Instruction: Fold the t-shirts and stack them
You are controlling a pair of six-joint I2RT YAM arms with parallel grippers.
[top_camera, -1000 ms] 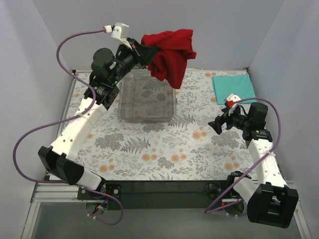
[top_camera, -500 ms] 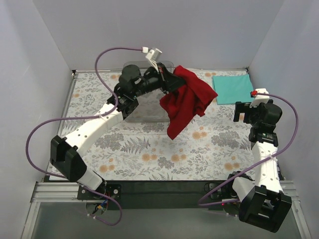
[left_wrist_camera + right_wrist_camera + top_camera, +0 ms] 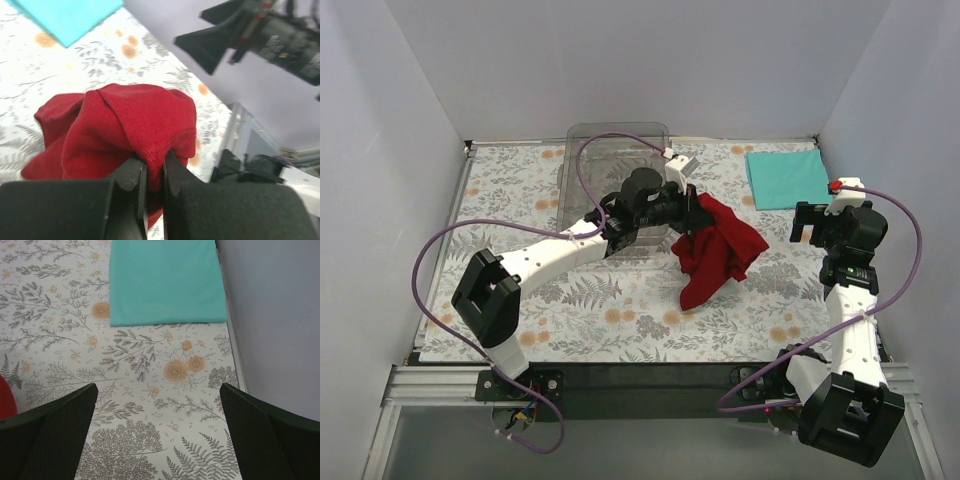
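An overhead view shows a table (image 3: 510, 190) covered in a floral cloth, with grey walls on three sides. Two white and black robot arms rise from the bottom edge of the frame.

The left gripper (image 3: 692, 212) sits near the centre of the frame, its jaws clamped on a bunched fold of the deep red t-shirt (image 3: 722, 250). The shirt hangs from the jaws in a crumpled heap just right of centre, and its lower part trails onto the table. In the left wrist view, the two black fingers (image 3: 131, 175) pinch a ridge of red cloth, which fills the middle of the frame.

A clear plastic bin (image 3: 570, 180) stands at upper centre, behind the left arm.

The teal t-shirt (image 3: 788, 178) lies folded flat in the upper right corner of the table.

The right gripper (image 3: 809, 222) hovers at the right side, just below the teal shirt, with its jaws spread wide and nothing between them. In its wrist view, the folded teal shirt fills the top centre.
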